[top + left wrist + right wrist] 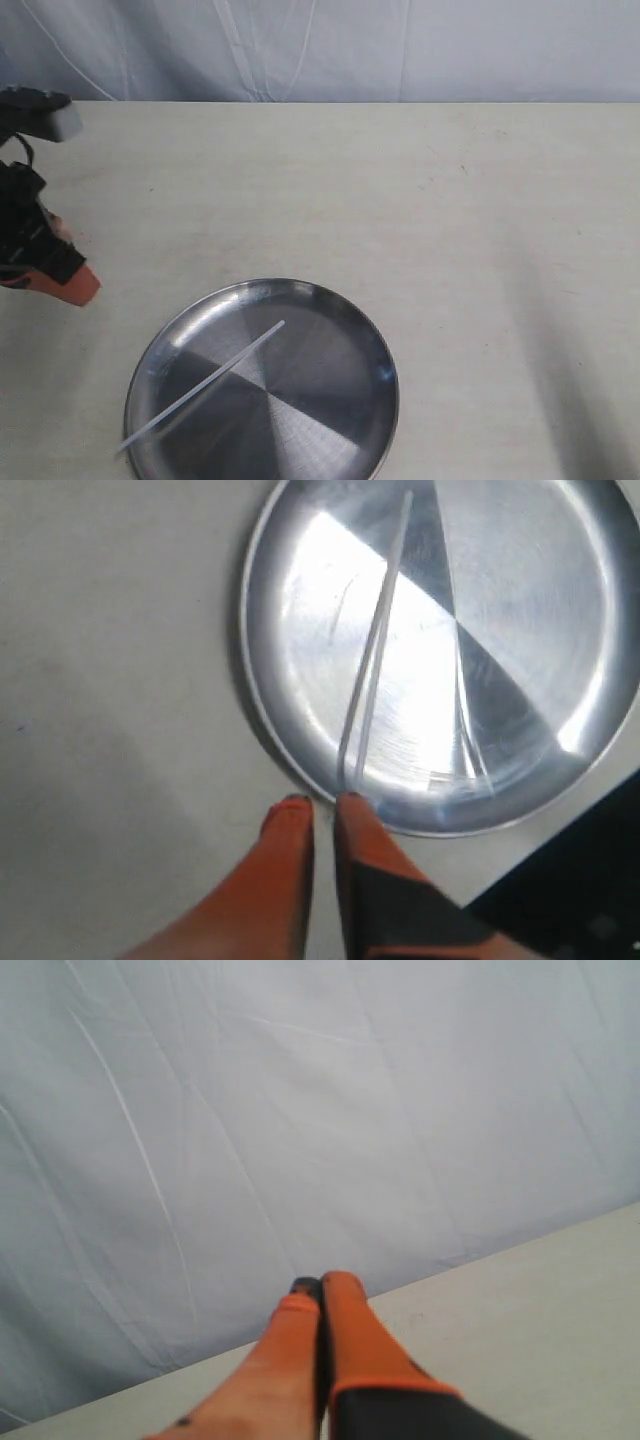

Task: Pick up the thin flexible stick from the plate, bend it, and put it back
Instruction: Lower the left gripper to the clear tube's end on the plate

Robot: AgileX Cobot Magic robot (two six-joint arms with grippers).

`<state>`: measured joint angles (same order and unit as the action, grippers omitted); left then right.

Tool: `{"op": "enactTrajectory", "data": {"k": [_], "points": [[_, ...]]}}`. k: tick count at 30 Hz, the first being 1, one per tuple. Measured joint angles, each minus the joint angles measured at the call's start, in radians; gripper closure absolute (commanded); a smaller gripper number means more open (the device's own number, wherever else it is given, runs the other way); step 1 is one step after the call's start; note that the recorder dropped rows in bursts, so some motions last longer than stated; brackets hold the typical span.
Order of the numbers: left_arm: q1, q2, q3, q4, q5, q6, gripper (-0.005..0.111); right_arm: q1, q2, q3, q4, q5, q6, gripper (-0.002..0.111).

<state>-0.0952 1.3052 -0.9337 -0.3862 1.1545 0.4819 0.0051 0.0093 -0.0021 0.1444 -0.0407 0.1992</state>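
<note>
The plate (pixel 345 330) is a round steel dish at the table's front centre. The thin flexible stick (pixel 215 375) lies straight and slanted across the plate's left half, its lower end resting over the left rim. My left gripper (pixel 82 288) hangs left of the plate and apart from it. In the left wrist view the orange fingertips (pixel 292 810) stand a narrow gap apart, just outside the plate (pixel 262 720) rim. The left gripper (pixel 320 800) holds nothing, and the stick (pixel 378 640) ends right in front of it. My right gripper (pixel 318 1288) is shut and empty, pointing at the backdrop.
A pale cloth backdrop (pixel 330 45) hangs along the table's far edge. The beige tabletop (pixel 450 220) stretches behind and to the right of the plate. The right arm is outside the exterior view.
</note>
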Motion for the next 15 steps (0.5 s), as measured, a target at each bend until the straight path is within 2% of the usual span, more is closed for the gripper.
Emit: {"op": "enactTrajectory", "data": {"k": [2,4,15], "points": [[-0.021,0.034,0.000,-0.035,0.007,0.042,0.069,0.000,0.000,0.000,0.002,0.000,0.000,0.108],[-0.050,0.068,0.000,-0.077,0.007,0.085,0.064,0.000,0.000,0.000,0.002,0.000,0.000,0.108],[-0.238,0.185,0.034,-0.088,-0.013,0.162,0.064,0.000,0.000,0.000,0.023,0.000,0.003,0.108]]}}
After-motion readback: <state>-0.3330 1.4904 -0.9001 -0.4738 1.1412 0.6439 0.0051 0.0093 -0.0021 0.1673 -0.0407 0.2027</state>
